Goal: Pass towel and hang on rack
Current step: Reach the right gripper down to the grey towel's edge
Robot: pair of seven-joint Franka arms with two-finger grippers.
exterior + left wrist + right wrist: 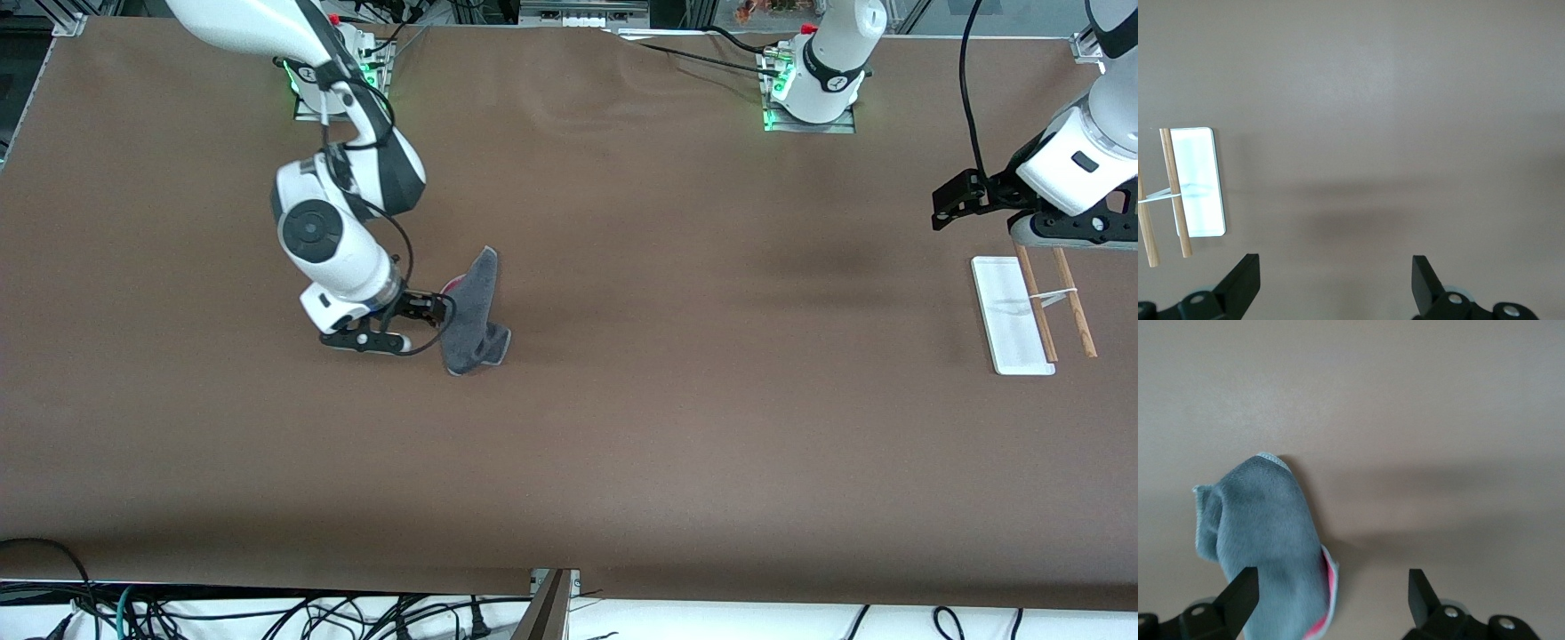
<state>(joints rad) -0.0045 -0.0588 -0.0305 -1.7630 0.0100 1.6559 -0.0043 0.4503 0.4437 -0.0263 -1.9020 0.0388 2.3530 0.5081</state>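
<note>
The towel lies crumpled on the brown table toward the right arm's end: dark grey, with a pale trim and a strip of pink underside showing. My right gripper is low beside it and open. In the right wrist view the towel reaches between the open fingers, close to one fingertip, and nothing is gripped. The rack stands at the left arm's end, a white base with two wooden rods. My left gripper hangs open and empty above the table beside the rack.
The brown table stretches bare between the towel and the rack. The arm bases stand along the edge farthest from the front camera. Cables hang below the near edge.
</note>
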